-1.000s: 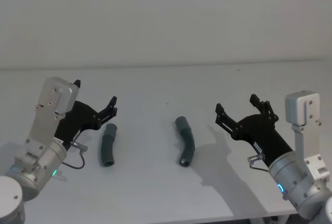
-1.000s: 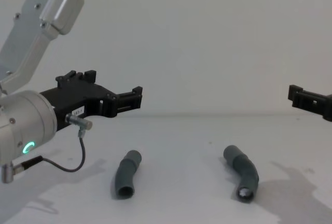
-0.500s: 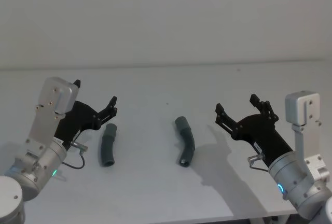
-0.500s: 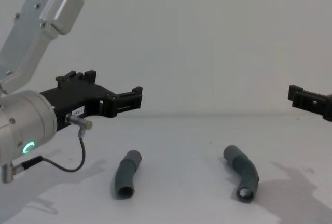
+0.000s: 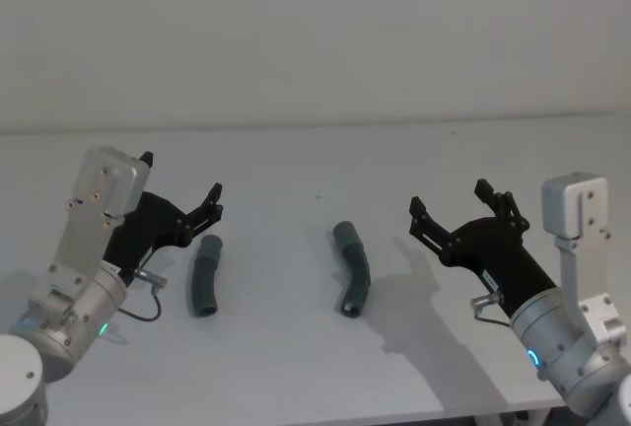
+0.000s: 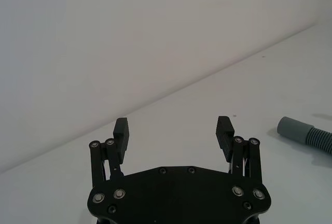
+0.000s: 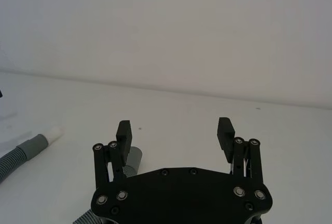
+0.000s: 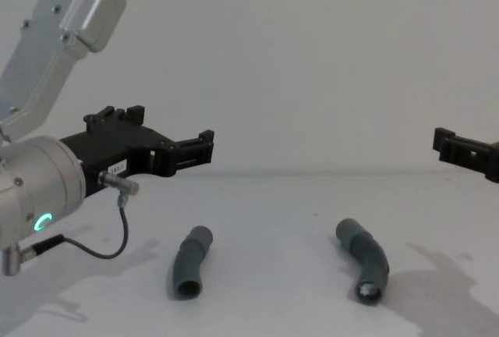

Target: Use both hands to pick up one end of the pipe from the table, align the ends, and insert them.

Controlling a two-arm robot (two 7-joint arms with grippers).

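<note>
The left gripper [image 5: 181, 177] is hovering over the tabletop [image 5: 296, 357] with its fingers spread apart and holding nothing, near the left pipe piece [image 5: 205, 275], which is lying flat. The right gripper [image 5: 449, 197] is hanging to the right of the right pipe piece [image 5: 352, 268], its fingers likewise apart. The two pieces are lying well apart from each other.

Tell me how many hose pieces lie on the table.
2. The left hose piece lies beside the open left claw; the right hose piece lies left of the open right claw.
</note>
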